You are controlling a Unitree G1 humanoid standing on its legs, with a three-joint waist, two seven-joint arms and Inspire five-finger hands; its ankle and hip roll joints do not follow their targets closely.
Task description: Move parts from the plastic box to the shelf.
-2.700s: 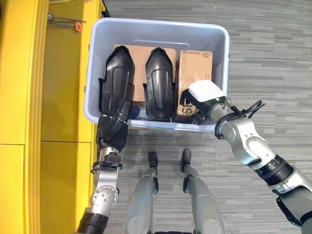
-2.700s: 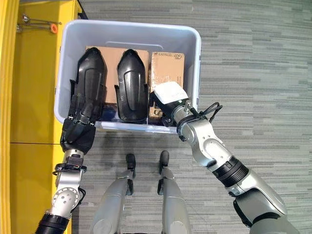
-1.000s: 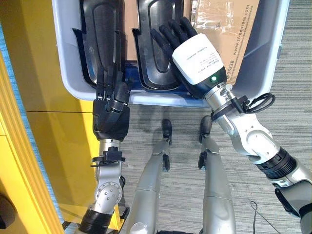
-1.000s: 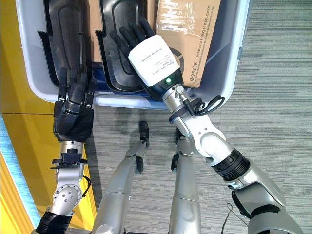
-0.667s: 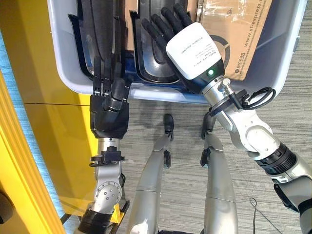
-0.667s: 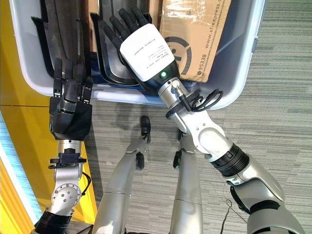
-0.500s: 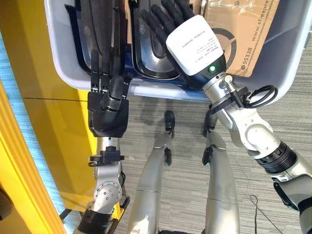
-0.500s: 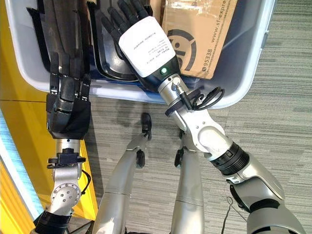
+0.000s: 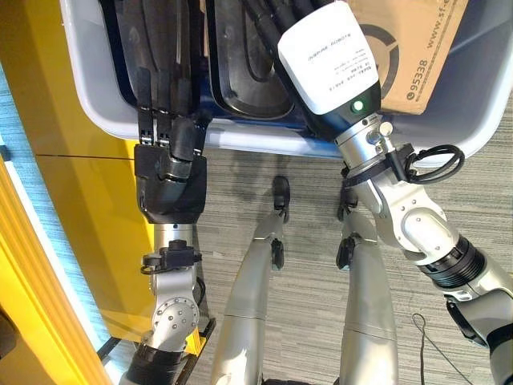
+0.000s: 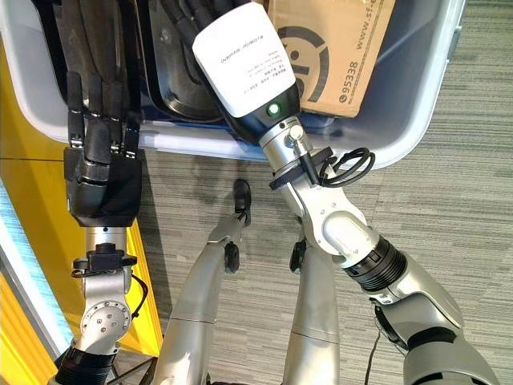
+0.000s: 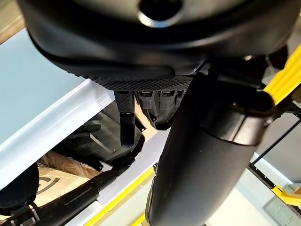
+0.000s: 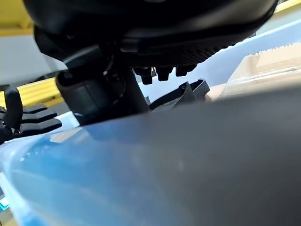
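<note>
The pale grey plastic box (image 9: 96, 120) holds two black moulded parts side by side and a cardboard carton (image 9: 417, 48). My left hand (image 9: 168, 172) reaches over the box's near rim, its straight fingers (image 9: 158, 96) lying along the left black part (image 9: 160, 32). My right hand (image 9: 325, 56), with a white cover on its back, is inside the box over the middle black part (image 9: 240, 80). Its straight fingers (image 9: 268, 12) run off the view's top edge. In the left wrist view the fingers (image 11: 126, 122) point at a black part (image 11: 103, 136) past the box rim (image 11: 47, 136).
A yellow shelf unit (image 9: 56, 136) stands along my left side, touching the box. Grey striped carpet (image 9: 481, 200) lies to the right and below the box.
The camera has tilted, so the box sits higher in view. Both hands have come lower, with the right hand's fingers now over the middle part instead of the carton.
</note>
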